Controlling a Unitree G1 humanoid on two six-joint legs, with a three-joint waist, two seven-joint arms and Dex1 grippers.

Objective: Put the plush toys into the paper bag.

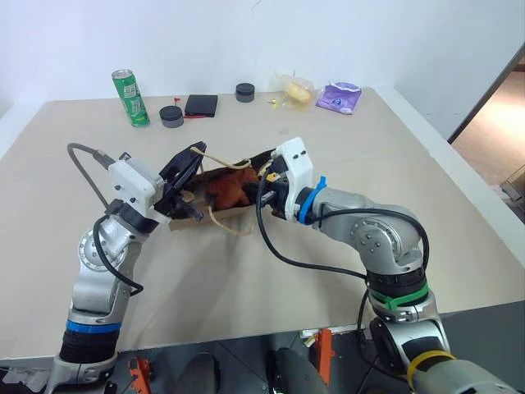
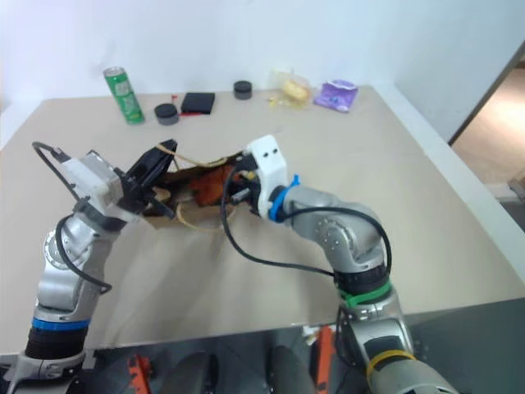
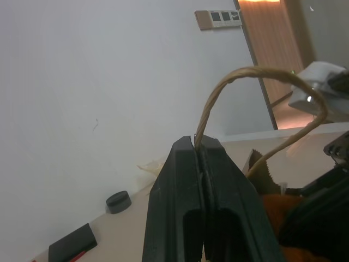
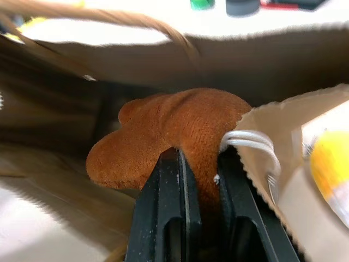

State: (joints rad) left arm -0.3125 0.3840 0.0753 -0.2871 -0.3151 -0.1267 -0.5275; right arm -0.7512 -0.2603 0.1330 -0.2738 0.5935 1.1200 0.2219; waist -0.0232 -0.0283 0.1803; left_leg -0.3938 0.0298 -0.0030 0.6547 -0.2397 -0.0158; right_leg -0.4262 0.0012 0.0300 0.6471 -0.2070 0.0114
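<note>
Item: paper bag (image 1: 215, 215), standing on the table (image 1: 344, 205) with its mouth gaping. Your left gripper (image 3: 199, 148) is pinching one cord handle (image 3: 256, 76), fingers fully closed on it. Your right gripper (image 4: 199, 164) is clamping the brown plush toy (image 4: 174, 128) at the bag's mouth. The yellow-and-white plush toy (image 4: 330, 166) is sitting just beside it.

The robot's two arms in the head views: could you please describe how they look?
Both arms are silver-grey metal with rounded joints and white box-shaped wrist housings. Black cables loop outside each. The left arm has a blue band near its base; the right arm has a blue wrist band, green and yellow bands lower. Each pincer, left and right, has black fingers.
</note>
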